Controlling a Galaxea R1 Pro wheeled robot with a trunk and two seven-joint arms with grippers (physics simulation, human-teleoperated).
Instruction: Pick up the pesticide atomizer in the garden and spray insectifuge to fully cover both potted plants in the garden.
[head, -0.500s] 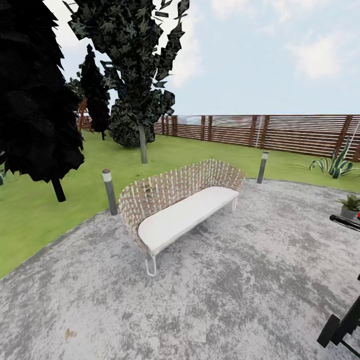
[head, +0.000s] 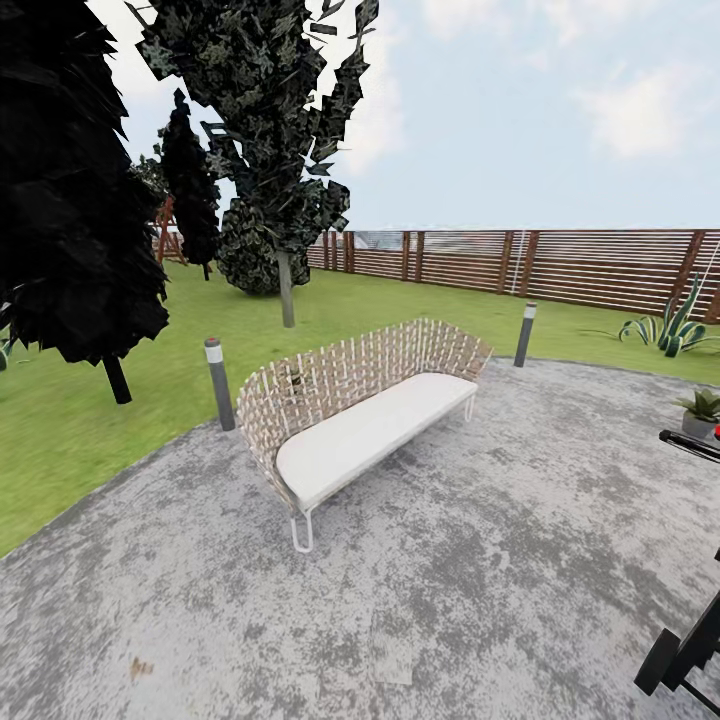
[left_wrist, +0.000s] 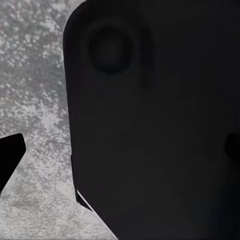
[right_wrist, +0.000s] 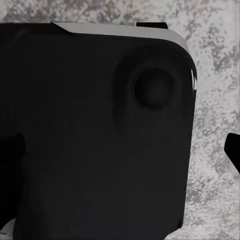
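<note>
I stand on the round grey stone patio (head: 480, 600) of the garden, with lawn (head: 90, 420) around it. One potted plant (head: 701, 406), a low green rosette in a small grey pot, sits at the far right edge of the head view. The pesticide atomizer is out of view. A black object on the patio juts in at the lower right. In each wrist view a large black part of my own body blocks the camera, with mottled patio stone beside it. A dark fingertip (left_wrist: 10, 160) shows at one edge, and another fingertip (right_wrist: 234, 155) likewise.
A woven bench with a white cushion (head: 365, 430) stands near the patio's edge. Two short bollards (head: 218, 383) (head: 525, 333) mark the patio rim. Dark trees (head: 70, 200) (head: 280, 150) rise at left. A slatted brown fence (head: 560, 262) runs behind, with a striped agave (head: 668, 327) before it.
</note>
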